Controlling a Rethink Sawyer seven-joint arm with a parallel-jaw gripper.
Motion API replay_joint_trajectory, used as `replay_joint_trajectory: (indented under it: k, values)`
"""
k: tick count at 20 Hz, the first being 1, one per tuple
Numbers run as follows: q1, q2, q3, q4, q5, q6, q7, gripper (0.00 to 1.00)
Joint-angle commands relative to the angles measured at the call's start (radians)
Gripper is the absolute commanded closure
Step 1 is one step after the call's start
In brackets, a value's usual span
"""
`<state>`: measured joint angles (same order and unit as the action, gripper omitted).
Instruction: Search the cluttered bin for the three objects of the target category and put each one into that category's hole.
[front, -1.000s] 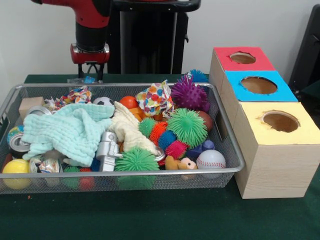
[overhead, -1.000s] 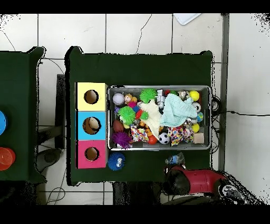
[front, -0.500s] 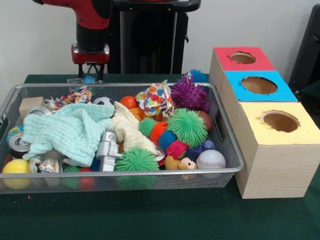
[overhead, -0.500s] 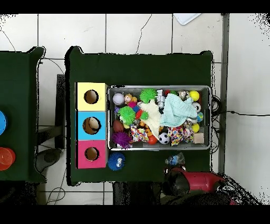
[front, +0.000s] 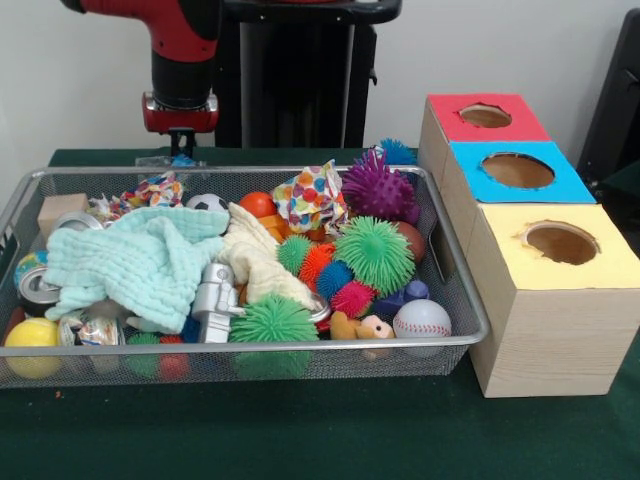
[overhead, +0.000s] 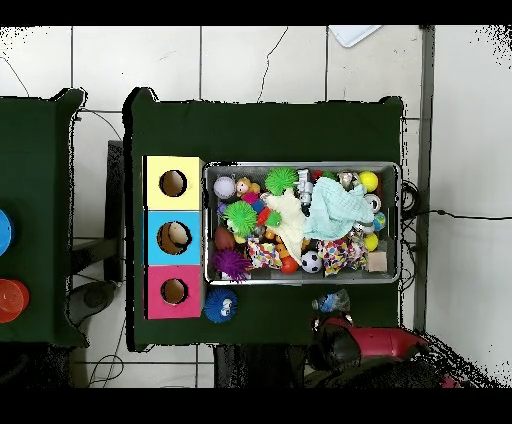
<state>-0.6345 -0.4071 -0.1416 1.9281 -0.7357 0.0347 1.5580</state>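
The bin (front: 455, 290) sits on the green desk (front: 300, 430), packed with clutter: a mint cloth (front: 140, 262) over its left half, a cream cloth (front: 255, 262) beside it, a silver robot toy (front: 214, 300) upright near the front, spiky balls in green (front: 375, 254), purple (front: 378, 188) and orange (front: 316, 262), a baseball (front: 421, 319) at the front right corner, a yellow ball (front: 33, 335) at the front left, a football (front: 206, 203) and an orange ball (front: 258, 204) toward the back, tins (front: 35, 288) along the left wall; the target category is not told, so which three things count cannot be said; just beside the bin stand the three boxes, red (front: 485, 118), blue (front: 520, 172) and yellow (front: 562, 245), each with a round hole on top; in the overhead view something pale lies inside the blue hole (overhead: 176, 237), the other two look dark; a blue spiky ball (overhead: 220, 304) lies on the desk outside the bin, near the red box; the pincer (front: 182, 150) hangs behind the bin's back left corner, its fingers closed on a small clear item (overhead: 333, 300) on the desk; by my reading the search step is barely begun; the next move calls for bringing the arm over the bin and likely shifting the cloths, which may hide things.
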Motion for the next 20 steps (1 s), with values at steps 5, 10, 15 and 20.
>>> replay_joint_trajectory:
  k: [5,10,15,20]
  values:
    - [0.006,-0.002,0.062,-0.119,-0.015,-0.082,0.105,1.00]
    - [0.060,-0.110,0.033,-0.040,-0.032,-0.049,0.092,1.00]
    - [0.099,-0.240,0.037,0.065,-0.038,0.031,0.067,1.00]
    - [0.102,-0.294,0.066,0.125,-0.017,0.074,0.062,1.00]
